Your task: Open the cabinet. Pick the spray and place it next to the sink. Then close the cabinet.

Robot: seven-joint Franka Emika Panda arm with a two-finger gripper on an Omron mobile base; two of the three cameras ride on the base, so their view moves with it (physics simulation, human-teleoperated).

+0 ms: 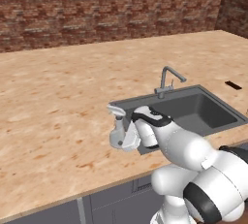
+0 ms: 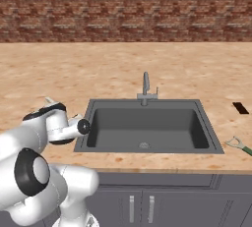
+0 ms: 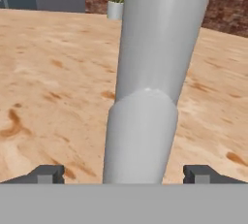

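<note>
1. The gripper [image 3: 124, 174] stands wide open; its two dark fingertips [image 3: 47, 173] sit well apart on either side of the spray [image 3: 145, 102], with a clear gap between each tip and the bottle, so nothing is clamped.
2. The spray [image 1: 117, 130] stands upright on the wooden counter [image 1: 53, 111], just beside the left edge of the sink [image 1: 198, 111], trigger head on top.
3. The sink [image 2: 147, 125] is a dark recessed basin near the counter's front edge, its bent faucet [image 2: 146, 87] at the back rim.
4. Toward the counter's right edge lie a small black object [image 2: 240, 107] and a green-handled tool [image 2: 239, 145].
5. A potted plant [image 3: 115, 6] stands at the far side of the counter.
</note>
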